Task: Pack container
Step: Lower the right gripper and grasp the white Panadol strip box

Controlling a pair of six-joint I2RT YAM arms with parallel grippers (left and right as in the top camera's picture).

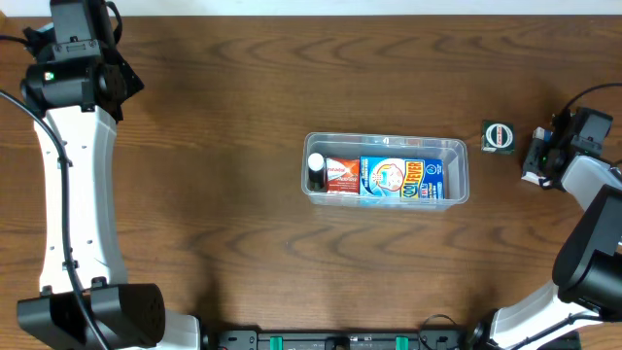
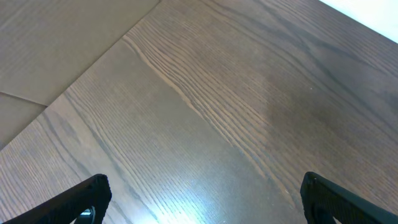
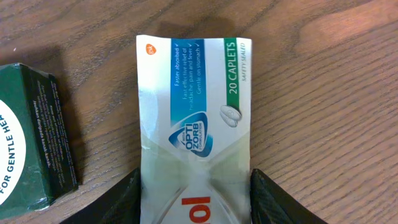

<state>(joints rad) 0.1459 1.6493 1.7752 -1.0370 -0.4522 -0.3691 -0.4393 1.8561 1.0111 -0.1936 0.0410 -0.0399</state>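
A: What is on the far left?

B: The left end effector (image 2: 202,202) hangs over bare desk (image 1: 214,146) near the far left corner. Its fingers are spread wide and there is nothing between them, so it is released. It is well apart from everything else.

A: And the container?

B: The clear container (image 1: 463,173) sits on the desk a little right of centre, with its long side running left to right. At its left end stands a small dark bottle (image 1: 316,171) with a white cap. Just beside that lies a red and white box (image 1: 340,176), and next a larger blue and yellow box (image 1: 400,179) fills the middle and right part.

A: Anything outside it?

B: Yes. A green box (image 1: 499,136) with a round white label rests on the desk near the container's far right corner, apart from its rim.

A: And the right side?

B: The right end effector (image 3: 196,208) is clenched on a white caplets box (image 3: 193,118) with blue and green bands. One dark finger (image 3: 121,199) presses each long side. The caplets box is near the green box with a strip of desk between them. I cannot tell whether it is lifted off the desk.
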